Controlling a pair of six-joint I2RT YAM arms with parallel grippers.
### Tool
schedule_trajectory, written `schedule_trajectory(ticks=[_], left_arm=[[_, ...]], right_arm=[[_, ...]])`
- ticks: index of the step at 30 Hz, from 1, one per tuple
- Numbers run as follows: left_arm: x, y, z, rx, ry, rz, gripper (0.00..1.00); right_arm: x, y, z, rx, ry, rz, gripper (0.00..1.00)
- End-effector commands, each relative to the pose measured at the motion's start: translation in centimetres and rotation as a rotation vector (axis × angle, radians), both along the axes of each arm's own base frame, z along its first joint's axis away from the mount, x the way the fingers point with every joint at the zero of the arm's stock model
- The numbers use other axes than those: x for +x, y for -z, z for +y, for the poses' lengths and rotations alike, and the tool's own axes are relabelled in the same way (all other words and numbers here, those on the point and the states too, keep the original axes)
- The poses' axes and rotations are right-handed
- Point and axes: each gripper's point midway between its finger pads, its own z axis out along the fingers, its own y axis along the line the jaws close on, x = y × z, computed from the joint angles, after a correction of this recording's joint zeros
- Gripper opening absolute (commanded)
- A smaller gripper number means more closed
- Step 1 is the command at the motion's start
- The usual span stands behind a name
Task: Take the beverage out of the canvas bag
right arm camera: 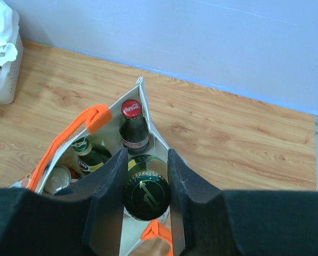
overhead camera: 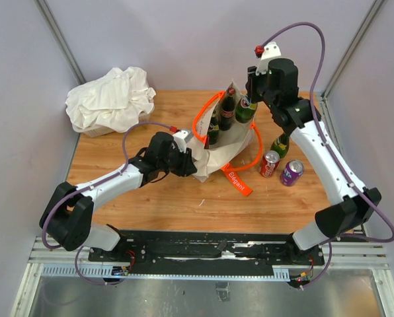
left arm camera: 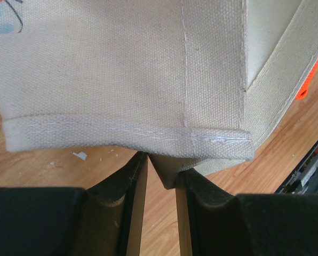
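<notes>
The cream canvas bag [overhead camera: 210,153] with orange handles [overhead camera: 203,112] stands mid-table. In the top view it holds a cola bottle [overhead camera: 227,111] and a green bottle [overhead camera: 213,129]. My right gripper [overhead camera: 251,91] is shut on the neck of a green beverage bottle [overhead camera: 244,112], upright at the bag's right end. In the right wrist view the fingers [right arm camera: 108,186] flank its dark cap [right arm camera: 146,194], with the cola bottle [right arm camera: 132,125], another green bottle [right arm camera: 89,156] and a can [right arm camera: 57,178] in the bag. My left gripper [left arm camera: 161,165] is part open around a fold of the bag's lower hem [left arm camera: 127,133].
A green bottle [overhead camera: 279,144], a red can [overhead camera: 270,163] and a purple can [overhead camera: 291,172] stand on the table right of the bag. A white cloth bundle in a basket [overhead camera: 111,99] sits at the back left. An orange strap [overhead camera: 238,179] trails toward the front.
</notes>
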Motion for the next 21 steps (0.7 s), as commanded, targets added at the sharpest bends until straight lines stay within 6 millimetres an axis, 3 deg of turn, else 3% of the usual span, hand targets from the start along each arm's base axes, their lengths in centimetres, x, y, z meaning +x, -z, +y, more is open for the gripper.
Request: schedule_trajectory(ticks=[1,8,13,21], left_arm=[[-0.2,0.4,0.4,0.032,-0.005,-0.004,0.29],[-0.1,0.3,0.7,0.049,-0.006,-0.011,0.29],[0.1,0.3,0.6,0.054,-0.009,-0.011,0.29],[0.2,0.4,0.8,0.068,-0.017,-0.007,0.28]], right_arm=[[-4.0,-9.8,-1.5,0.083,0.006,-0.232,0.01],[-7.8,-11.0,-4.5,0.076,0.077,-0.250,0.01],[-10.4,-10.9,-6.6,0.065,0.130,-0.241,0.01],[-11.1,-8.3,-8.0,0.024,0.188,-0.191,0.01]])
